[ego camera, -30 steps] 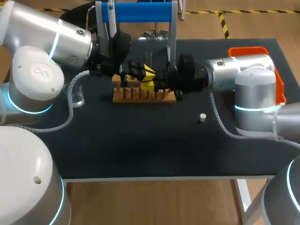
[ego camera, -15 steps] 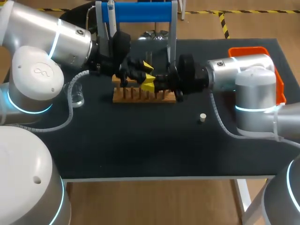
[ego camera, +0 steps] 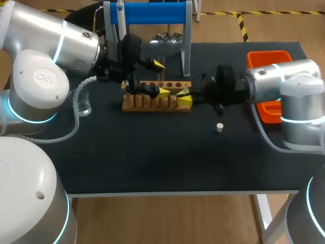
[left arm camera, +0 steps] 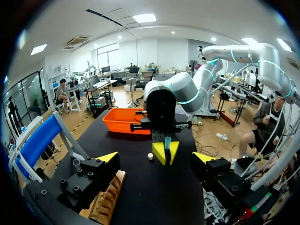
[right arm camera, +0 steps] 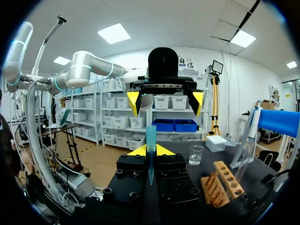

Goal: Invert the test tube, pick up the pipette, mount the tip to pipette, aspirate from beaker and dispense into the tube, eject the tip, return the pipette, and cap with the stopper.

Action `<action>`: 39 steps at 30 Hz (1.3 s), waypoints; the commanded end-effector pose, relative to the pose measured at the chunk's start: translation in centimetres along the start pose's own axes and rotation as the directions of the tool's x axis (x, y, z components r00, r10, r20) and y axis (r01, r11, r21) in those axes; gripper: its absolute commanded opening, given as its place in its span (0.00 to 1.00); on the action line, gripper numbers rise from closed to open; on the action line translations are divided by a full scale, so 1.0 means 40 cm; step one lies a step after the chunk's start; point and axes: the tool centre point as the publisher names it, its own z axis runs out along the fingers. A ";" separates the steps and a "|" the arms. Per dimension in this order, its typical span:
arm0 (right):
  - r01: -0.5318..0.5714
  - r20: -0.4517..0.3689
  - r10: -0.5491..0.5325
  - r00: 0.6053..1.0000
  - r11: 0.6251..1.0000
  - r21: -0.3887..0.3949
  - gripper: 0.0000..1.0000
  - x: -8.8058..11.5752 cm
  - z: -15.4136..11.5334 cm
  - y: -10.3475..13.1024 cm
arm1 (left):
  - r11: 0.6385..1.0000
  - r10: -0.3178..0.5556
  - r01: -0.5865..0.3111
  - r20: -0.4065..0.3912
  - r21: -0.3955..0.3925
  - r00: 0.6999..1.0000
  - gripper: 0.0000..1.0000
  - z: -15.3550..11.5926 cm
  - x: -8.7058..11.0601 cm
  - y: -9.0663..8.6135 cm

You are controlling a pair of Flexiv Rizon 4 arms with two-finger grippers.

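Holding the pipette tip [right arm camera: 151, 137]: right gripper [ego camera: 184, 97] has its yellow tips clamped on it from both sides, just past the right end of the wooden rack [ego camera: 157, 103]. In the right wrist view the pipette tip runs along the fingers, with the wide end out past the tips and the tapered end back toward the gripper body.

Left gripper [ego camera: 161, 79] sits over the rack facing the right one, fingers wide apart and gripping nothing. The two grippers are close but not touching.

- Rack: mid worktop, toward the far edge, holes showing along its top.
- Beaker [ego camera: 84, 103]: upright near the left edge, well apart from the rack.
- Stopper [ego camera: 219, 127]: on the worktop right of centre, near the right gripper, not touching it.
- Orange tray [ego camera: 268, 55]: far right corner.
- Blue stand [ego camera: 147, 13]: far edge, behind the rack.
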 end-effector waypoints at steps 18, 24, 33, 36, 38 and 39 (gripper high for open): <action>0.008 0.114 -0.008 0.993 1.000 0.005 0.00 0.080 -0.266 -0.058 | 1.000 -0.001 0.001 -0.001 -0.003 1.000 1.00 0.000 -0.001 -0.001; 0.002 0.128 -0.002 0.992 1.000 0.004 0.00 0.085 -0.282 -0.064 | 1.000 -0.001 0.001 -0.001 -0.003 1.000 1.00 0.000 -0.001 -0.001; 0.002 0.128 -0.002 0.992 1.000 0.004 0.00 0.085 -0.282 -0.064 | 1.000 -0.001 0.001 -0.001 -0.003 1.000 1.00 0.000 -0.001 -0.001; 0.002 0.128 -0.002 0.992 1.000 0.004 0.00 0.085 -0.282 -0.064 | 1.000 -0.001 0.001 -0.001 -0.003 1.000 1.00 0.000 -0.001 -0.001; 0.002 0.128 -0.002 0.992 1.000 0.004 0.00 0.085 -0.282 -0.064 | 1.000 -0.001 0.001 -0.001 -0.003 1.000 1.00 0.000 -0.001 -0.001; 0.002 0.128 -0.002 0.992 1.000 0.004 0.00 0.085 -0.282 -0.064 | 1.000 -0.001 0.001 -0.001 -0.003 1.000 1.00 0.000 -0.001 -0.001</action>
